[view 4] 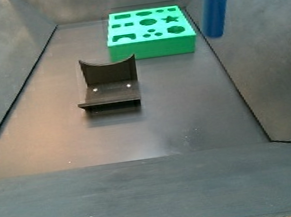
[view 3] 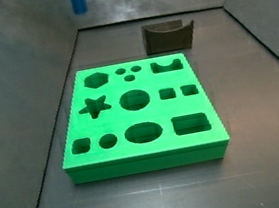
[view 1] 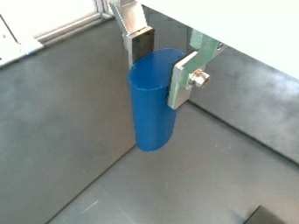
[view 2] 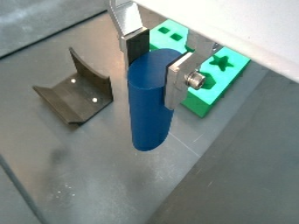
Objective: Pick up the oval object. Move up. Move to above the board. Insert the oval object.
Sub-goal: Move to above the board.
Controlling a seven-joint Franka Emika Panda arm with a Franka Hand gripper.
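Fingers (view 2: pixel 177 74) clamp the oval object (view 2: pixel 149 103) near its upper end, the flat silver plates pressing on opposite sides of the blue peg in both wrist views (view 1: pixel 153 101); the gripper (view 2: pixel 156 63) hangs high over the dark floor, off to one side of the board (view 3: pixel 140 113).

Going from largest down: I see the board as a bright green slab lying flat on the floor, its cutouts (hexagon, star, circles, squares, an oval, a rectangle) all open; in a side view the oval hole (view 3: pixel 143 132) sits in the row nearest that camera, and nothing blocks it; the fixture (view 4: pixel 107 83), a dark notched bracket, stands apart from the board and is empty; the peg hangs upright, clear of both, its lower end free in the air (view 4: pixel 216 0).

On handling, I judge the peg to be light, stiff, smooth plastic; it will not bend or crush, but its rounded walls look slippery against flat pads, so it could twist or slide if nudged on the hole's rim; the hold near the top leaves most of its length free below for insertion, which suits me; I cannot tell from these views whether the pads sit on the flatter faces of the oval or on the curved ends.
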